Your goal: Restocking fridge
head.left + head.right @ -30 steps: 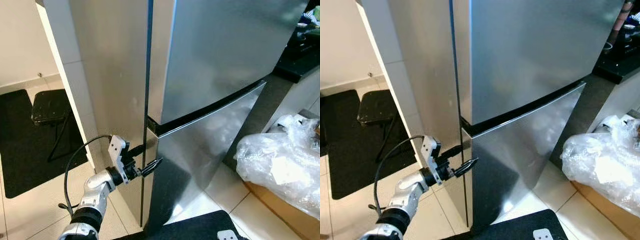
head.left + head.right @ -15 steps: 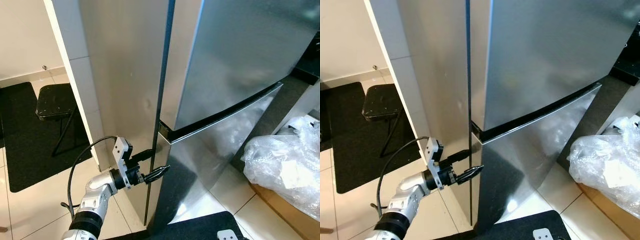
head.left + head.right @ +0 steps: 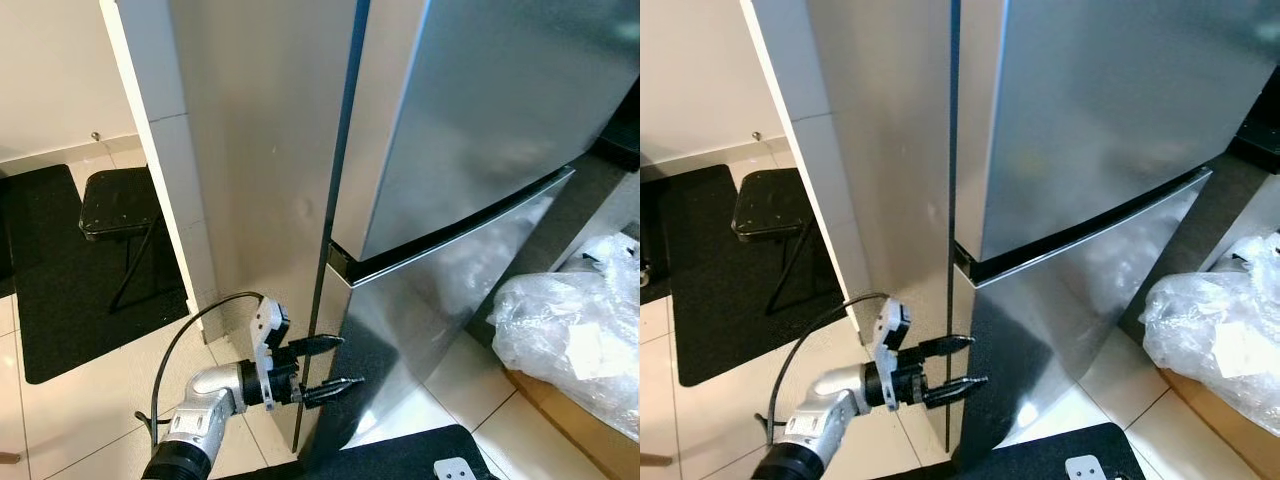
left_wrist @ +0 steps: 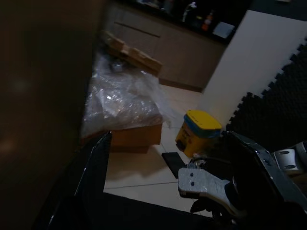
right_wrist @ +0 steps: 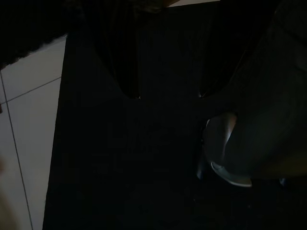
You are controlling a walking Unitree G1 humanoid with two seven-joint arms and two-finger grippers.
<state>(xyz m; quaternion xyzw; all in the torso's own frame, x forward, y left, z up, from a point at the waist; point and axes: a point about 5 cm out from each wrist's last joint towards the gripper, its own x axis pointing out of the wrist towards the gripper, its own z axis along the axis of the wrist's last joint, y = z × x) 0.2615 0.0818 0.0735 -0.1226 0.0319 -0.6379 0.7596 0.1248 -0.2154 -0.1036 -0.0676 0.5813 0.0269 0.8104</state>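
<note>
A tall stainless-steel fridge stands before me with its upper door [image 3: 480,110] and lower door [image 3: 440,290] both closed. A dark seam [image 3: 345,265] runs between them. My left gripper [image 3: 350,361] is open, low at the left edge of the lower door, with one finger above the other and nothing between them. In the left wrist view, its fingers [image 4: 96,158] spread wide beside the dark fridge face [image 4: 38,96]. My right gripper [image 5: 168,96] hangs idle over a black mat in a very dark view, its fingertips apart.
A white pillar [image 3: 160,150] flanks the fridge's left side. A black stool [image 3: 118,205] stands on a dark rug [image 3: 60,300] beyond it. A clear plastic bundle [image 3: 570,340] lies on a cardboard box at the right, with a yellow tub [image 4: 197,132] nearby. A black mat [image 3: 400,455] lies at my feet.
The whole view has shifted, so the camera moved. My left gripper has stayed a little below the door seam and reached forward to the lower door's edge, still open.
</note>
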